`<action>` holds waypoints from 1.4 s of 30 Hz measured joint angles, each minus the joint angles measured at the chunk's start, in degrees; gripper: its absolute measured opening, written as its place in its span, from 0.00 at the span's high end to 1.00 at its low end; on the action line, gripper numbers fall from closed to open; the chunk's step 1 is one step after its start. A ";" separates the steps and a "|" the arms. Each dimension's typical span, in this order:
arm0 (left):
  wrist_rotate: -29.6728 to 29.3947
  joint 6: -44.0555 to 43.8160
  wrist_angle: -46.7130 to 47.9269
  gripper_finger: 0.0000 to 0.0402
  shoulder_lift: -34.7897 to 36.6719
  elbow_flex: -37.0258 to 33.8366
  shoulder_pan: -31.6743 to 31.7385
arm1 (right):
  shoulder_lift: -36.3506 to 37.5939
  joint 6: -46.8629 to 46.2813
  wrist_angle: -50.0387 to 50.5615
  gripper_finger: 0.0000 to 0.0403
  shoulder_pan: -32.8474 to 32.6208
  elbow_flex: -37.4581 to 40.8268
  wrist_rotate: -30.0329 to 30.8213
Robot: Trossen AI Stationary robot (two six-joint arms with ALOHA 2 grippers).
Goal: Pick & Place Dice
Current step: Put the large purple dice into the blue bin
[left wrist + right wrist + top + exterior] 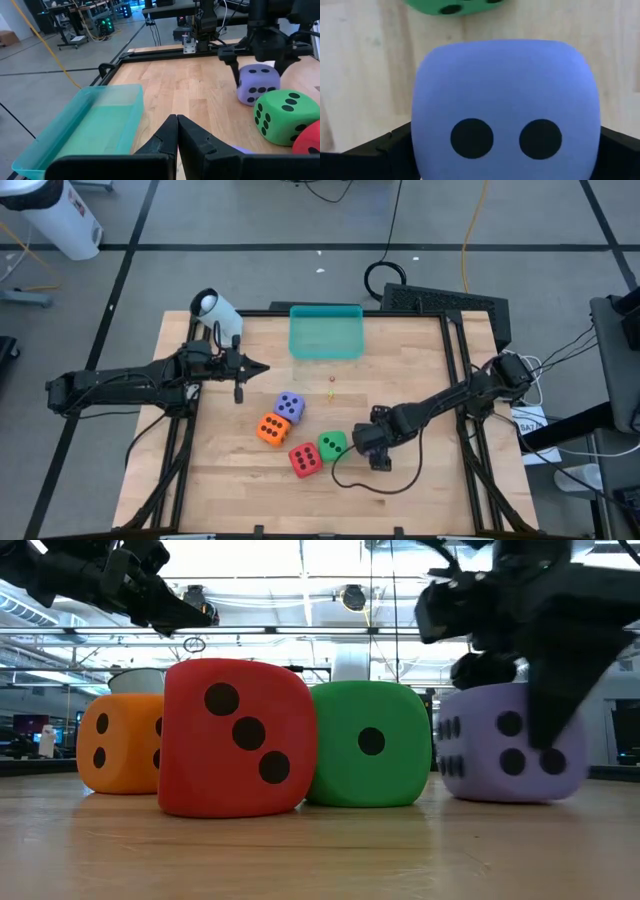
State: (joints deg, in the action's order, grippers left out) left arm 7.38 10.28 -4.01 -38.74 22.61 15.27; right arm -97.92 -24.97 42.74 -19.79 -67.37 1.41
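Note:
Four dice show in the high view at the table's middle: a purple die [289,406], an orange die [272,429], a red die [305,459] and a green die [332,445]. A second purple die [257,82] sits on the table just right of the green one, hidden under my right arm in the high view. My right gripper [378,448] is open and points down over it, one finger on each side. My left gripper [262,368] is shut, holds nothing, and hovers left of the teal tray [326,332]. My right gripper comes at the second purple die [505,110] from above, with one finger [235,70] beside each of two opposite sides. Whether the fingers touch those sides I cannot tell. The die rests flat on the table.
The teal tray [85,125] lies at the table's far edge. A white device [215,308] stands at the far left corner. A small red and yellow bit [331,385] lies between the tray and the dice. A black cable [370,485] loops above the table near the right gripper.

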 joint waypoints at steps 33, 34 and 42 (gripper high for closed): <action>0.00 1.27 -0.56 0.95 0.00 0.00 0.00 | 10.90 46.69 -23.18 0.02 38.98 -0.28 15.18; 0.00 1.32 -0.55 0.95 0.00 0.00 0.02 | 10.02 47.74 -23.62 0.02 40.05 -0.26 15.12; -0.02 1.45 -0.55 0.95 0.00 0.00 0.04 | 4.27 54.78 -27.82 0.01 44.75 -0.29 13.26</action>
State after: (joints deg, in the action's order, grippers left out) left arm 7.35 11.74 -4.56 -38.74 22.61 15.31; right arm -93.65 29.81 14.92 24.96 -67.67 14.67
